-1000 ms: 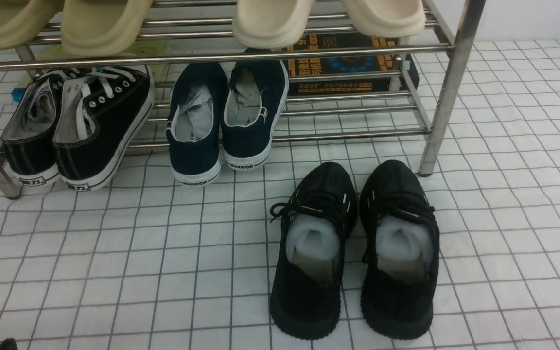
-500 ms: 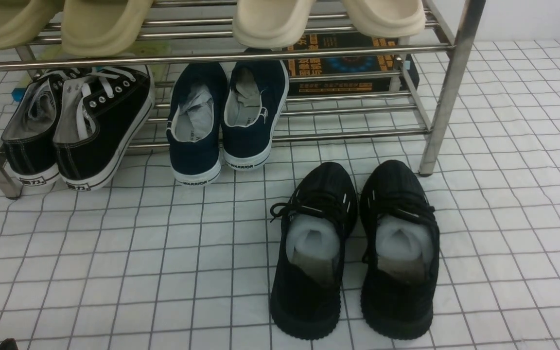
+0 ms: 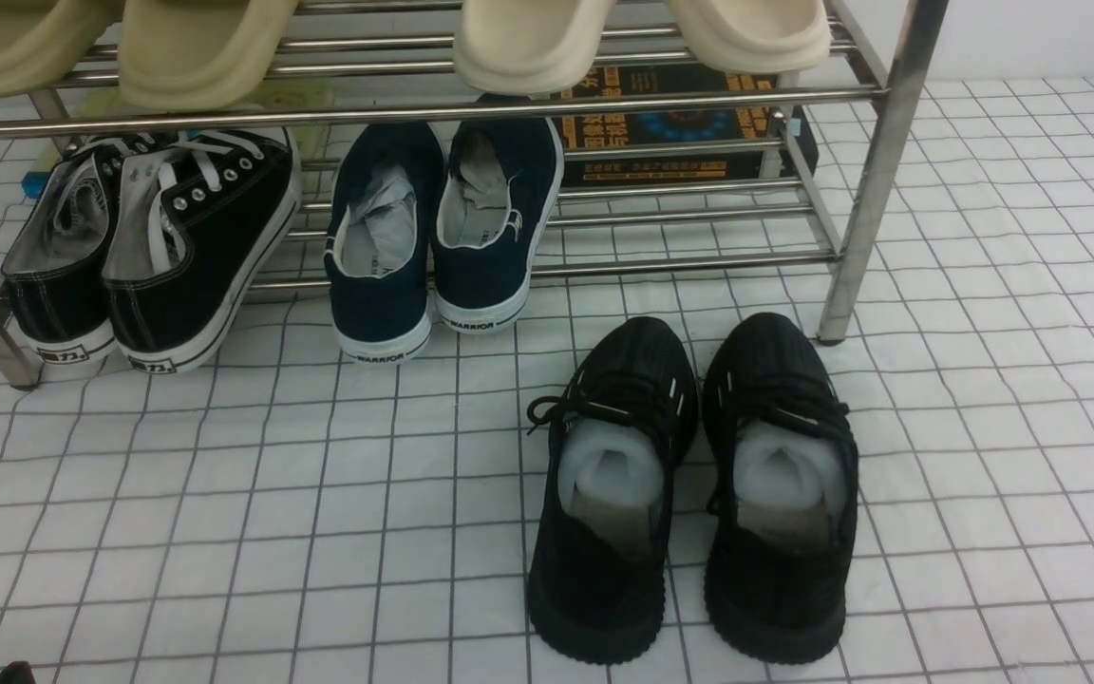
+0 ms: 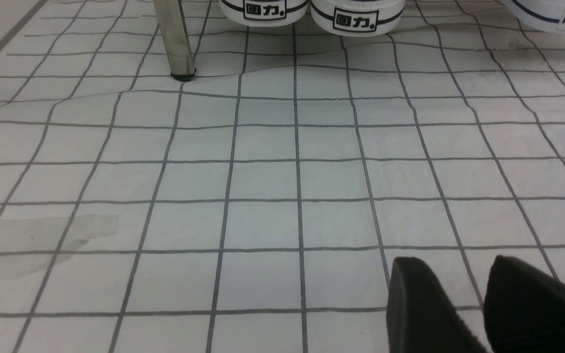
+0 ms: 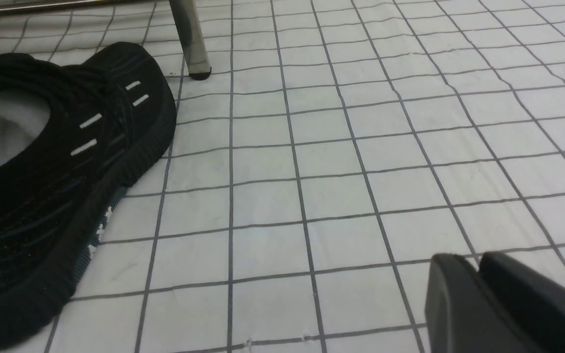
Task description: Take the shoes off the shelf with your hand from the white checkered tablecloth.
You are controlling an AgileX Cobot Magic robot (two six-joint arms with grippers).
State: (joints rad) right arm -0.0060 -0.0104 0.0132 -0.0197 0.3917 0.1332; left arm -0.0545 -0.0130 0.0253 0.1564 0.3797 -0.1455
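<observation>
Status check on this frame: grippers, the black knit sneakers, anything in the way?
Left gripper slightly open, empty. Right gripper nearly closed, empty. Black knit sneakers on the checkered tablecloth, off the shelf. Nothing blocking.

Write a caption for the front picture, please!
Black sneakers sit on the checkered tablecloth before the shelf.

Matt knit shoes (image 3: 689,484); glossy metal shelf (image 3: 875,171); wrinkled cloth tablecloth (image 3: 224,494).
</observation>
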